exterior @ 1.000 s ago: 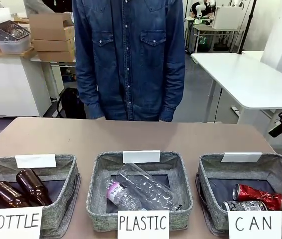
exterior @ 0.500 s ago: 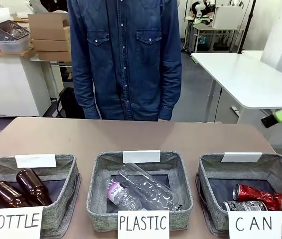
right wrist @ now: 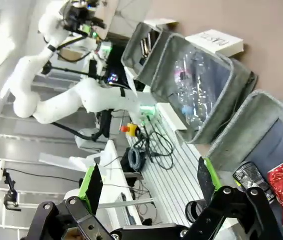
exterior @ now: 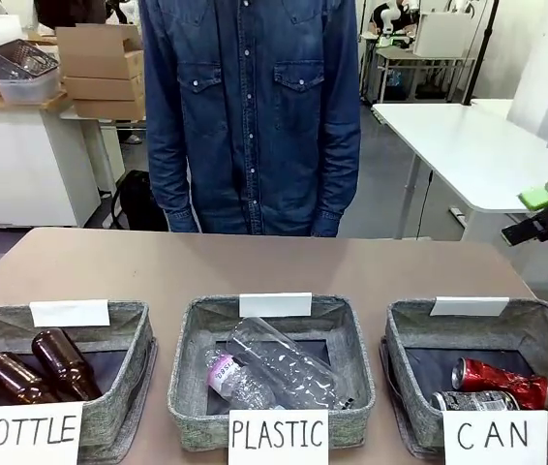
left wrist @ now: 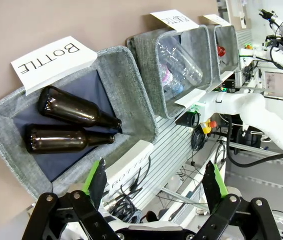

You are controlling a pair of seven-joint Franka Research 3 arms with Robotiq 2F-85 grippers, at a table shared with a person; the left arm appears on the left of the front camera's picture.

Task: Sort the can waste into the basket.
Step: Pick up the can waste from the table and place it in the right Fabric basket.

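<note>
Looking across the table in the front view, the red can (exterior: 502,381) and the dark grey-black can (exterior: 474,399) lie on their sides, touching, inside the basket signed "CAN" (exterior: 406,334), so the sorting looks finished. The right gripper (exterior: 545,208) hangs high at the picture's right edge, well above that basket and clear of it, a sensible place for an arm with nothing left to carry. The brown glass bottles (exterior: 37,368) sit in the "BOTTLE" basket (exterior: 129,334) and a clear plastic bottle (exterior: 274,373) in the "PLASTIC" basket (exterior: 192,339), each kind kept to its own sign. A person in a denim shirt (exterior: 253,107) stands at the far side, arms down.

In the left wrist view, the left gripper (left wrist: 156,182) holds its green-padded fingers (left wrist: 95,181) wide apart and empty, looking down past the bottles.

In the right wrist view, the right gripper's fingers (right wrist: 93,187) also stand spread with nothing between them, and both cans show in the near basket's corner.
</note>
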